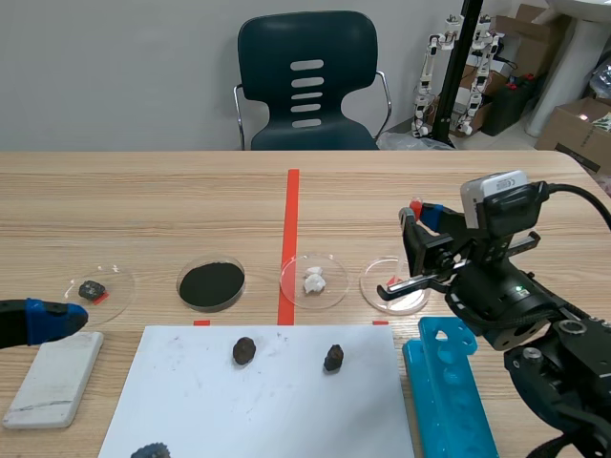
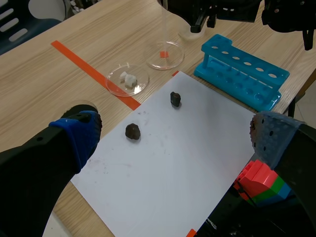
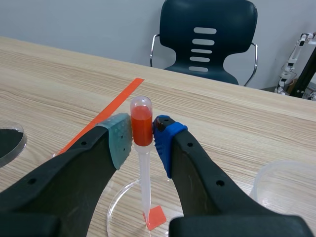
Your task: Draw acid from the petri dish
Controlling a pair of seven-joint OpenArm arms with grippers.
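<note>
Wooden tabletop (image 1: 143, 191) is seen before a chair (image 1: 305, 81). Toward its right edge, the dish (image 1: 374, 270) is entered by a dropper (image 3: 140, 126), its red bulb clamped between the right gripper's (image 3: 142, 143) pads. The squeeze should be eased slowly, with the tip kept low and upright. The left gripper (image 2: 173, 137) is held wide open and empty by the left edge.

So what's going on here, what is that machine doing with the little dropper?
The right gripper is shut on the orange-red bulb of a dropper, holding it upright with its tip down in a clear petri dish. The left gripper is open off to the side, holding nothing. Whether any liquid has been drawn up cannot be seen.
</note>
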